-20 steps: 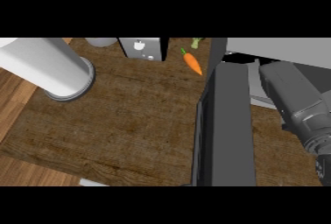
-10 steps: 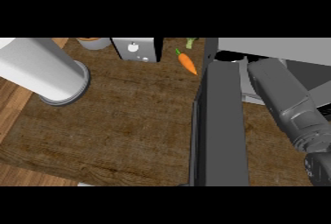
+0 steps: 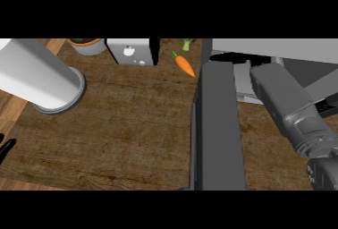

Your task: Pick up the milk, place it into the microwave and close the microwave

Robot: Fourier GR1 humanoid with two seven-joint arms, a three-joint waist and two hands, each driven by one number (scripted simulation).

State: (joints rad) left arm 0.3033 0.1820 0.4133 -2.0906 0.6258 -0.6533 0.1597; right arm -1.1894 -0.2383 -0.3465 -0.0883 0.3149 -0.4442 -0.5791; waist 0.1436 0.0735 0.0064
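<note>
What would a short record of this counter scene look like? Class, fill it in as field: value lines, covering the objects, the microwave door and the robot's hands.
surface: wooden counter
carrot: orange with green top, lying at the back of the counter, left of the microwave door
microwave door: dark grey, open, seen edge-on
potted plant: at the back left edge
white-and-black appliance: at the back, between plant and carrot
milk: cannot tell where it is
left hand: only dark fingertips at the left edge
right hand: hidden; only the grey forearm shows, right of the door

Below me: dark wood-grain bench point(image 3: 119, 134), lighter wood strip point(image 3: 16, 105) along its left edge. Even light, no hard shadows.
</note>
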